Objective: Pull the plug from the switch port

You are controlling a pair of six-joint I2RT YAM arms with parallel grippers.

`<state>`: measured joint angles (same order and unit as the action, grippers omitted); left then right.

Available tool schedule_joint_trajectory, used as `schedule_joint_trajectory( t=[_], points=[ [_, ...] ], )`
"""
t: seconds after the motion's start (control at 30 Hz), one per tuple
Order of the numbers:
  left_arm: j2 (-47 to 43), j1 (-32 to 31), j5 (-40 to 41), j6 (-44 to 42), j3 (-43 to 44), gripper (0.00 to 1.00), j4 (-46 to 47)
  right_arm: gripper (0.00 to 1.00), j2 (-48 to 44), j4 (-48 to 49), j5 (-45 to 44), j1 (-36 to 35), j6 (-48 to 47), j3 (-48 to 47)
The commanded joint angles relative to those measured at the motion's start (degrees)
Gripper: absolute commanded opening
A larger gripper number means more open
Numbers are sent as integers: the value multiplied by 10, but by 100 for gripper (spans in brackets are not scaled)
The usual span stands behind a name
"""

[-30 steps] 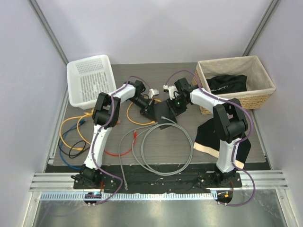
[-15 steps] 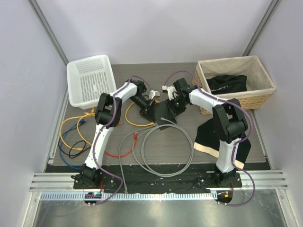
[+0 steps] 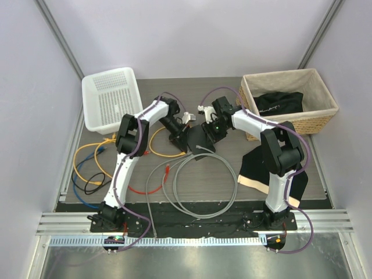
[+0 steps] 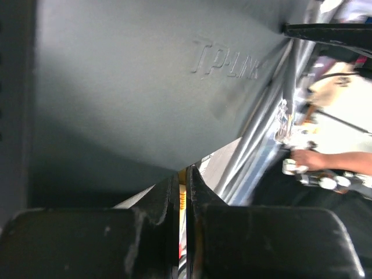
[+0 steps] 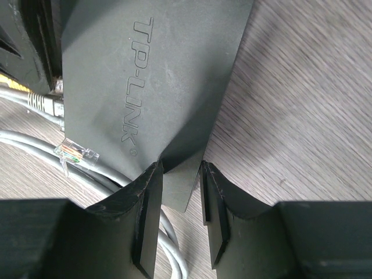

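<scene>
Switch (image 3: 200,142): flat matte-black box just 12 o'clock of table centre, lifted and tilted between the two grippers; "TP-LINK" is embossed on its face (image 5: 145,75) and it fills the left wrist view (image 4: 128,87).
Right gripper (image 3: 210,132): at the switch's 2 o'clock side; fingers clamped on one corner of the box, one on each face (image 5: 180,168).
Left gripper (image 3: 181,141): at the switch's 9 o'clock side; fingers drawn almost together with only a thin slit between them (image 4: 181,174), and the box corner sits just above the tips. Cannot tell whether anything is pinched.
Grey plug (image 5: 43,103): seated against the switch's edge, on the side facing the left gripper.
Clear plug (image 5: 75,154): loose, lying on the grey cable beside the box.
Grey cable (image 3: 235,177): wide loop at 6 o'clock of the switch.
White basket (image 3: 113,102): 10 o'clock.
Wicker basket (image 3: 296,123): 2 o'clock, dark garment (image 3: 279,102) inside.
Knit cloth (image 3: 256,168): black and cream, 4 o'clock, by the right arm.
Loose cables (image 3: 93,174): yellow, blue, black and red, 8 o'clock.
</scene>
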<state>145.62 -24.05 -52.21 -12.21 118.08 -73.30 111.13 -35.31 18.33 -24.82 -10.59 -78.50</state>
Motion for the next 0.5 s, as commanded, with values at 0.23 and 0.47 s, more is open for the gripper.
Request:
schedule_joint_trajectory(
  t=[0.23, 0.47],
  points=[
    [-117, 44, 188, -153, 175, 0, -183, 38, 40, 20, -11, -23, -22, 8],
    [-262, 83, 286, -255, -17, 0, -219, 38, 48, 23, -11, -23, -26, 1]
  ],
)
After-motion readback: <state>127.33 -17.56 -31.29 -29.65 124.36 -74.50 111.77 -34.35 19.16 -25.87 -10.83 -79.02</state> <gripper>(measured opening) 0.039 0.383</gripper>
